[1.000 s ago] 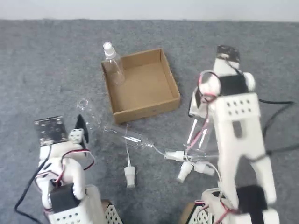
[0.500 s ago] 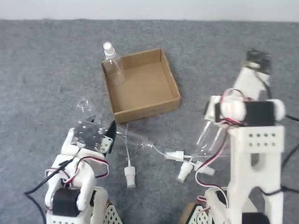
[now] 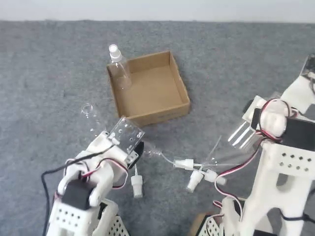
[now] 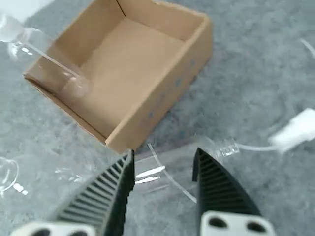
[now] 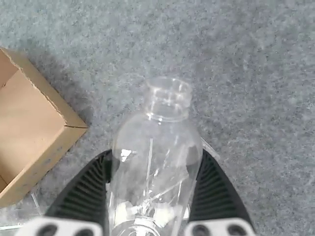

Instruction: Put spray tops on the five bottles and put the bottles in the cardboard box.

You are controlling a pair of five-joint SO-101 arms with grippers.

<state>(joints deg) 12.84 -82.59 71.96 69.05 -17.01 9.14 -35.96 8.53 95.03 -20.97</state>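
Cardboard box (image 3: 153, 96) holds one capped bottle (image 3: 119, 69); right claw (image 5: 155, 157) clamps an uncapped bottle (image 5: 157, 123) near it, left claw (image 4: 165, 158) gapes over a lying bottle (image 4: 214, 147); tops (image 3: 137, 186) loose on worktop (image 3: 44, 73), four bottles outstanding.

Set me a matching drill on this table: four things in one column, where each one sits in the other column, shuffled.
Things
1. capped bottle
2. uncapped bottle
3. lying bottle
4. lone spray top

Places
A. flat on the carpet, between the open fingers of the left pincer
B. inside the cardboard box, at a corner
C. clamped in the right pincer
D. loose on the carpet, on no bottle

Pairs: 1-B, 2-C, 3-A, 4-D
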